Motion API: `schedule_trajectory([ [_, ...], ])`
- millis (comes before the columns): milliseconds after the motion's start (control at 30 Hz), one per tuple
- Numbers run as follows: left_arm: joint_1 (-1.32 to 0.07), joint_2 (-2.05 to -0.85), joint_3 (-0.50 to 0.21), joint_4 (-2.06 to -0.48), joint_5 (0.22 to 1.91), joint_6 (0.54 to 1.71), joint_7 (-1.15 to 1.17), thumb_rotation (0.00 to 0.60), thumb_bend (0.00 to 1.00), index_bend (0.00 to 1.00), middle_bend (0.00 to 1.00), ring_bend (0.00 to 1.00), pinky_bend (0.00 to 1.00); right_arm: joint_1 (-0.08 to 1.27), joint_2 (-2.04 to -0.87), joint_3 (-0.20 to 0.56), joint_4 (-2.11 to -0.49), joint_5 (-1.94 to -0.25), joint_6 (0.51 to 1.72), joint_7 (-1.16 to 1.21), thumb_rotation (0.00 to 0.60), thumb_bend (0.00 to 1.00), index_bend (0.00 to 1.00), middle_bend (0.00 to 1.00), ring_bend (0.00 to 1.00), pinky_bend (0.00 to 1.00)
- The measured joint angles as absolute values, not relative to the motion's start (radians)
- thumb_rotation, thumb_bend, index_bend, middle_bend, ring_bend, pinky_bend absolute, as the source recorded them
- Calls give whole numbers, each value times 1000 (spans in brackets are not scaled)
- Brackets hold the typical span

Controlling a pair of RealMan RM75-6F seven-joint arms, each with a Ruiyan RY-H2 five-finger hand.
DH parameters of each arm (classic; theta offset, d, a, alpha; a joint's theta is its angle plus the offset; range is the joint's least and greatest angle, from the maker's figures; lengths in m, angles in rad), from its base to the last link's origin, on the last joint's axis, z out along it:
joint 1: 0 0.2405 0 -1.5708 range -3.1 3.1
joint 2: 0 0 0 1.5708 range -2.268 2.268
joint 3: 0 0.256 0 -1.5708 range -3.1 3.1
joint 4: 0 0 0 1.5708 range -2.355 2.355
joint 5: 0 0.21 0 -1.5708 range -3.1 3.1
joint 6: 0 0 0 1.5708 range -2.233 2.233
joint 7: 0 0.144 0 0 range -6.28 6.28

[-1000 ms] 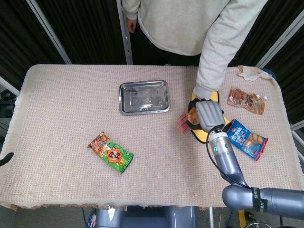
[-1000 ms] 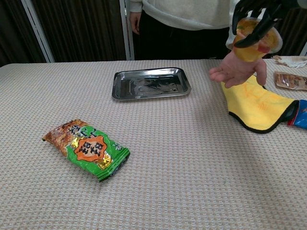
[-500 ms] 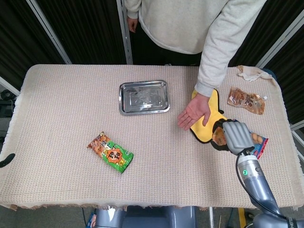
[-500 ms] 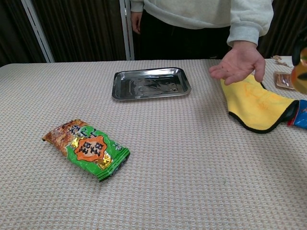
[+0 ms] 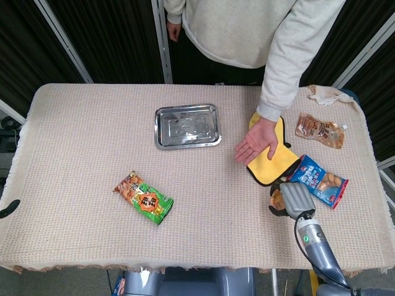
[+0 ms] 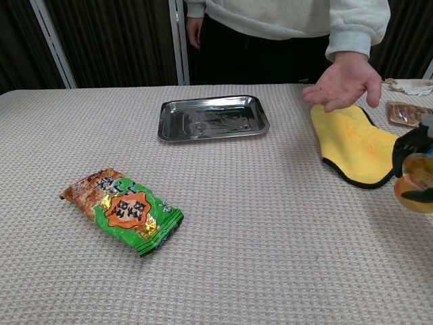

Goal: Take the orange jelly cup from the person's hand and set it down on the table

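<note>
— What's lying on the woven tablecloth (image 5: pixel 80 129)?

— A steel tray (image 5: pixel 187 126) sits near the far middle. Toward the near left is a green and orange snack bag (image 5: pixel 143 198), well apart from the tray.

— And over on the right?

— A yellow cloth with a dark edge (image 6: pixel 355 144), and just beside its near corner a blue snack packet (image 5: pixel 320 180). Farther back lies a brown packet (image 5: pixel 319 130), and at the far corner a crumpled white rag (image 5: pixel 327 94).
</note>
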State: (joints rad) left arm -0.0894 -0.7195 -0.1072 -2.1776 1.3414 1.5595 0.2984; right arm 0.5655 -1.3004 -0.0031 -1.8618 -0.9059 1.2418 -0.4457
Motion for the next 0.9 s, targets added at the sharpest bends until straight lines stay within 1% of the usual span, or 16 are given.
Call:
schedule_trajectory([
  [67,-88,-716,-109,-2176,1341,1562,290,600,190,0,0,0,0,566,-1313,-5,-1850,-892,1221,-464,600,174,224,87,13,51],
  [100,-88,-715,-110,-2176,1340,1562,287,600,189,0,0,0,0,566,-1314,-5,-1850,-883,1214,-474,600,155,176,35,0,13],
  [167,-87,-712,-110,-2175,1340,1562,282,600,189,0,0,0,0,570,-1313,-3,-1853,-864,1207,-498,600,132,134,0,0,0],
  [300,-86,-708,-108,-2175,1347,1561,280,600,189,0,0,0,0,570,-1305,7,-1866,-862,1224,-530,600,97,125,0,0,0],
  [500,-85,-708,-105,-2176,1349,1562,293,600,189,0,0,0,0,542,-1260,8,-1902,-930,1278,-526,600,92,124,0,0,0],
  [633,-82,-710,-106,-2177,1350,1569,294,600,190,0,0,0,0,503,-1217,-15,-1906,-1036,1340,-520,600,89,121,0,0,0],
  [733,-80,-711,-107,-2176,1349,1572,295,600,189,0,0,0,0,454,-1183,-41,-1883,-1140,1410,-500,600,85,120,0,0,0],
  [900,-81,-715,-108,-2171,1345,1575,303,600,191,0,0,0,0,370,-1154,-68,-1774,-1282,1520,-382,600,86,120,0,0,0],
])
